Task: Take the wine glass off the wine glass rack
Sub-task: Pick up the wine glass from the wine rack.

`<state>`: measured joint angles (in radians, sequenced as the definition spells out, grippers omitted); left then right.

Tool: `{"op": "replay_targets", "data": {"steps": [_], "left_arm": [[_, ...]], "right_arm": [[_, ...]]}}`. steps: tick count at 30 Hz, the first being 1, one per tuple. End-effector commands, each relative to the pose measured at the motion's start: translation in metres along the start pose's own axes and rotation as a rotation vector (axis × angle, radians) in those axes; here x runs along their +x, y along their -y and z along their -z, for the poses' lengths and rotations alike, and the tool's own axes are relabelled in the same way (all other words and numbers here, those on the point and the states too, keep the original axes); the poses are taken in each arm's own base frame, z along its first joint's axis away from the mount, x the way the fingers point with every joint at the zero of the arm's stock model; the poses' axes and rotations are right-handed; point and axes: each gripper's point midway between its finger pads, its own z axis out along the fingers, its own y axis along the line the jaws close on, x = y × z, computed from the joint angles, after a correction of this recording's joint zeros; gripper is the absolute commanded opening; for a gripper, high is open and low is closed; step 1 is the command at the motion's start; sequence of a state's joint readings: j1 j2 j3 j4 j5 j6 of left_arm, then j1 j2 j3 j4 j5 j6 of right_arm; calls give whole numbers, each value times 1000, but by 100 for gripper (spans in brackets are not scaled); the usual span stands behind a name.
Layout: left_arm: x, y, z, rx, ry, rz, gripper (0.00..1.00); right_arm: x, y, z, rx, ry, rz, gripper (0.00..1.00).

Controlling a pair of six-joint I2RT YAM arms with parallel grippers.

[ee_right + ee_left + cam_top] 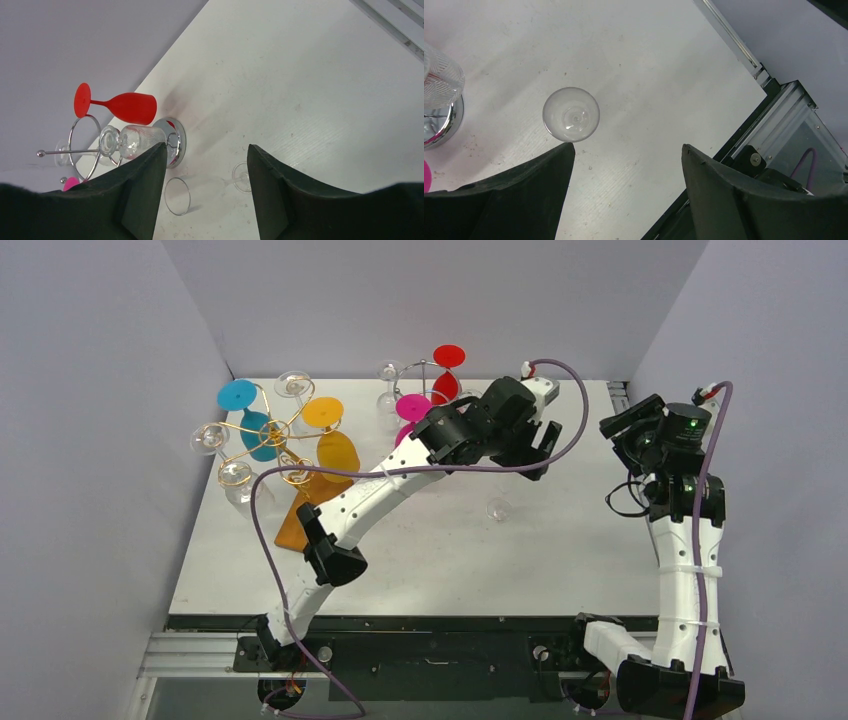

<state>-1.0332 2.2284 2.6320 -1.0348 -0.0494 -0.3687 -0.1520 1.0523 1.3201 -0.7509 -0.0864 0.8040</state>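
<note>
Clear wine glass [497, 508], one, on table [560, 560]; left gripper [626, 150], right gripper [206, 146] both unclenched, empty.

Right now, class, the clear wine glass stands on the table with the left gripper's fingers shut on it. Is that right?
Not quite. The clear wine glass does stand on the table, but the left gripper is open, not shut on it. The left wrist view shows the glass standing free, just beyond the spread fingertips, with only bare tabletop between them.
</note>
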Motion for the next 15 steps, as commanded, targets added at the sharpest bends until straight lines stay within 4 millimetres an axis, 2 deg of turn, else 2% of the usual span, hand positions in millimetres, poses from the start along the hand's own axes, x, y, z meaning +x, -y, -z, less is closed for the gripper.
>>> {"op": "replay_targets", "data": {"steps": [1,5,7,8,9,13,14,15], "left_arm": [[-54,9,61,31,187,-4,76],[-65,-4,98,-36,239,-3,76],[-67,-17,120,-94,261,2,77],[-69,-26,137,-135,282,9,77],[-69,-30,145,-157,290,12,77],[-64,-67,201,-303,346,60,78],[-60,-74,216,-319,356,80,78],[-52,-83,221,-357,345,88,78]], "right_arm": [[-18,-18,18,-67,58,9,56],[-13,-28,22,-97,49,24,56],[-9,-37,25,-114,44,41,57],[-4,-45,28,-136,34,57,57],[-4,-47,28,-134,37,63,58],[10,-69,33,-196,6,81,60],[13,-74,34,-211,-4,89,60],[14,-77,35,-218,-3,91,60]]}}
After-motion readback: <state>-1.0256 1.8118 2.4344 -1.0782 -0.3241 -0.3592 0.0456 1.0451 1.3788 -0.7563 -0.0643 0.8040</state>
